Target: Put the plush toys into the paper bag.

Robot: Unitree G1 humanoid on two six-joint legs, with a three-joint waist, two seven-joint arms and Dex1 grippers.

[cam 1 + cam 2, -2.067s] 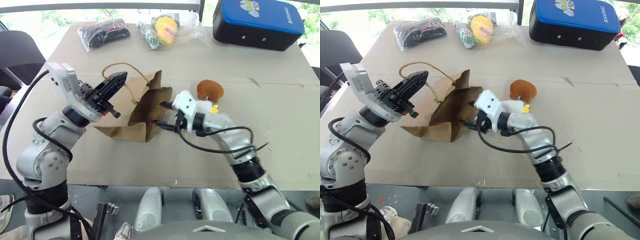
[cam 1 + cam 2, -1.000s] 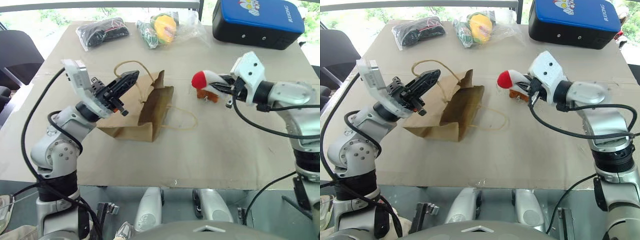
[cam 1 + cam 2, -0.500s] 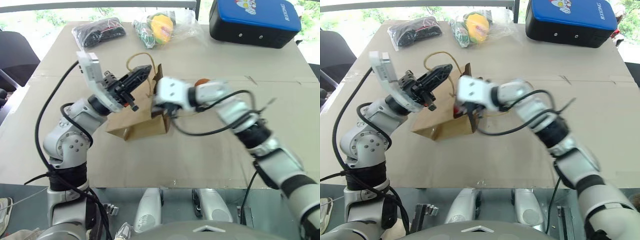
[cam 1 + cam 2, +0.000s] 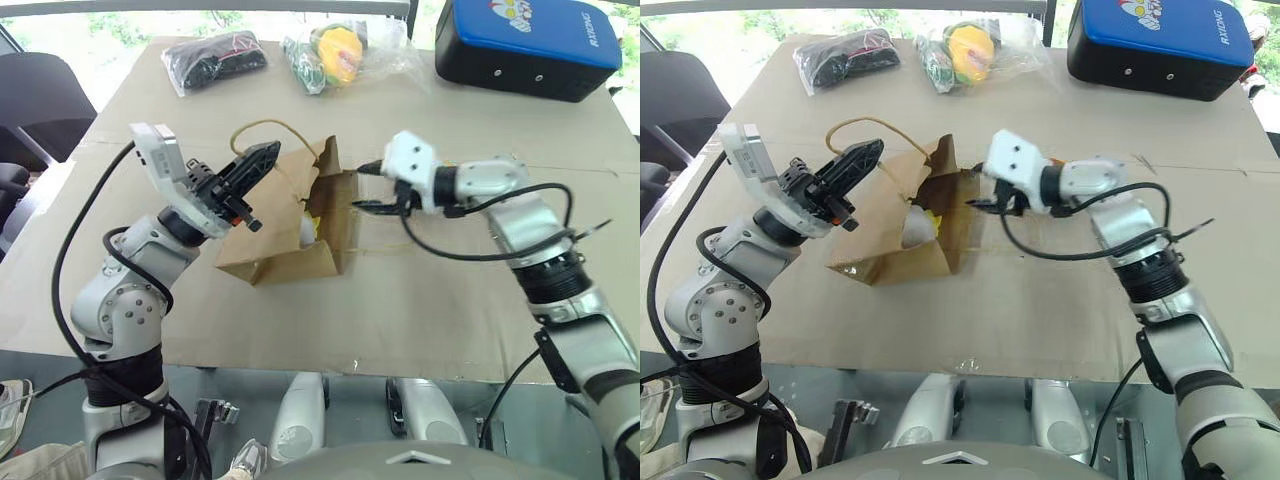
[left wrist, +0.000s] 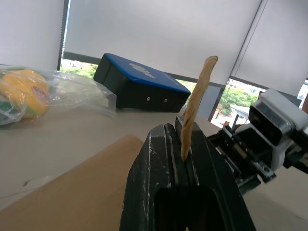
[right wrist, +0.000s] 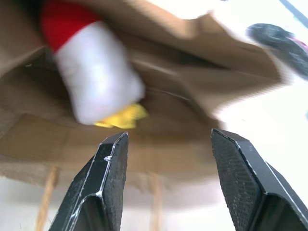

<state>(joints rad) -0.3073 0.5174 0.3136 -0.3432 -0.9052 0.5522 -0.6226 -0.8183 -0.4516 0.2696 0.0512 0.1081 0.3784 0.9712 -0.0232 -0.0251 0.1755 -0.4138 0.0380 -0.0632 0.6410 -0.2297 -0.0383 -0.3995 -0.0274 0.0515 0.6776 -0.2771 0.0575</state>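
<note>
Kraft paper bag [image 4: 915, 225] rests on table, one handle [image 5: 195, 103] pinched in left gripper [image 4: 262, 158]; slip collapses mouth. Right gripper [image 6: 166, 144] apart, white toy [image 6: 94, 79] inside.

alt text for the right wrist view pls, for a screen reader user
The white plush toy, red at one end and yellow at the other, lies inside the open brown paper bag, just beyond the right gripper, whose two black jaws stand apart with nothing between them. One of the bag's twisted handles trails below its mouth.
</note>
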